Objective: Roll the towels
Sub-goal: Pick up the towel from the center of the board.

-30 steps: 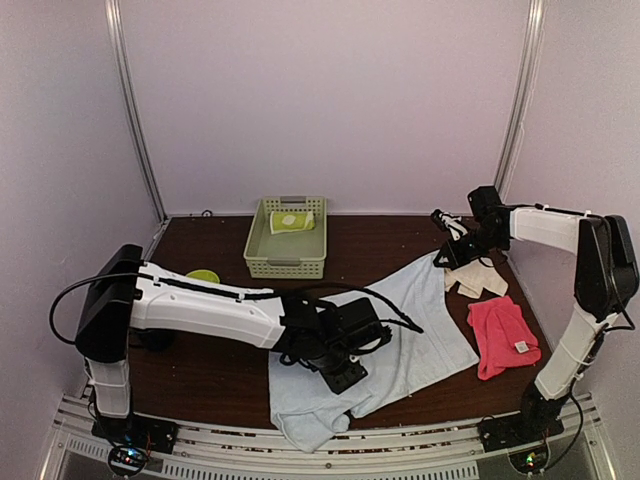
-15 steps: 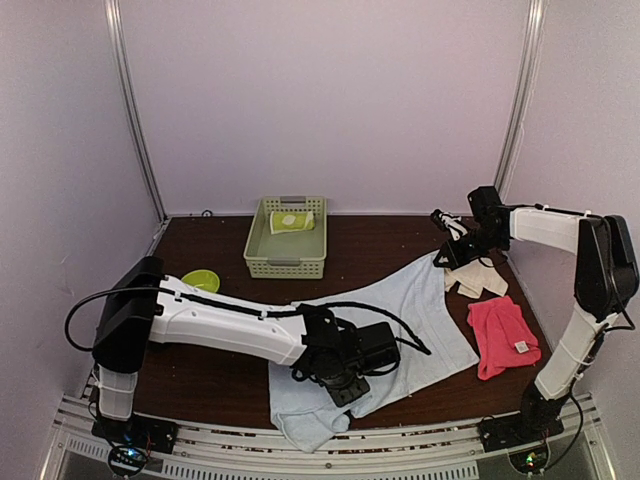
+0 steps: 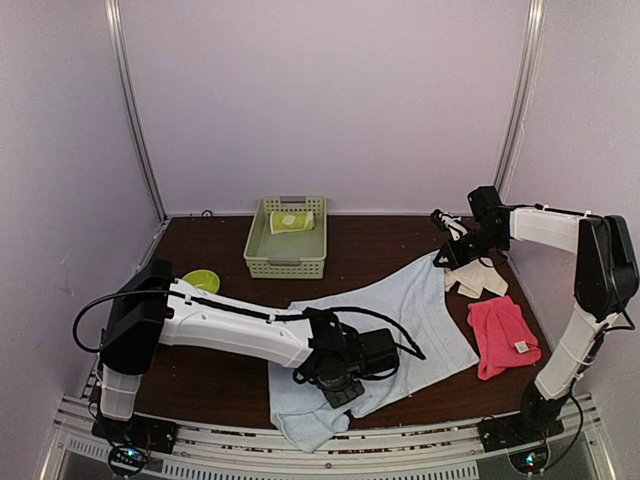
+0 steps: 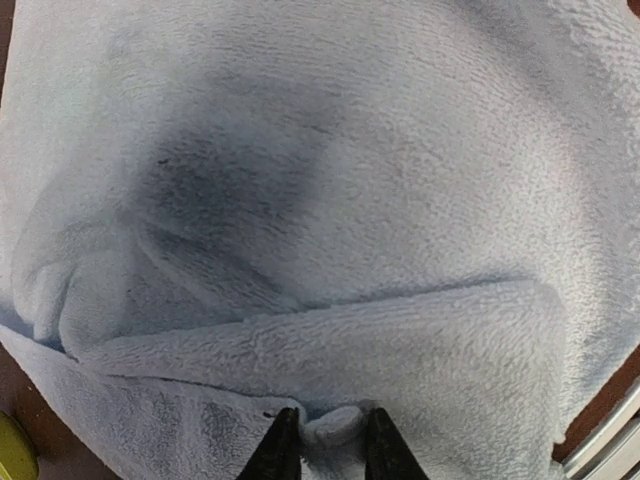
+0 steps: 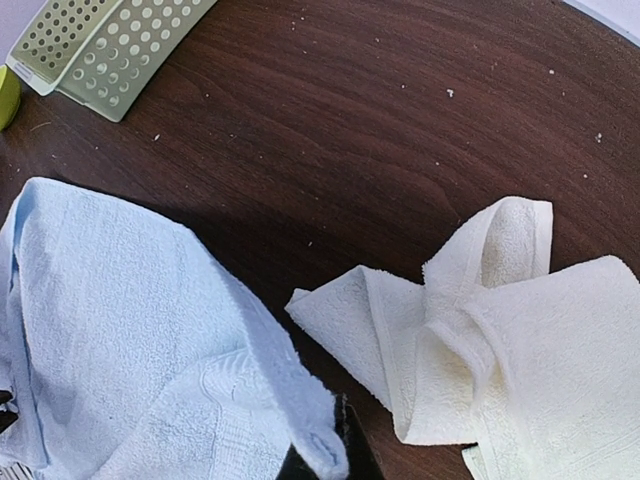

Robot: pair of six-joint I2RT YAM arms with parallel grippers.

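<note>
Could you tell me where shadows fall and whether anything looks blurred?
Left wrist view: a dark shadow lies across the blue towel, whose pile is sharp; the left hand is dark. Right wrist view: shadow darkens the table beside that towel; the cream towel is evenly lit. Top view: soft light, no glare.

the largest towel [image 3: 430, 310] was light blue, the crumpled towel [image 3: 480, 283] cream-white, the tagged towel [image 3: 500, 335] hot pink, the basket [image 3: 284, 265] pale green.
</note>
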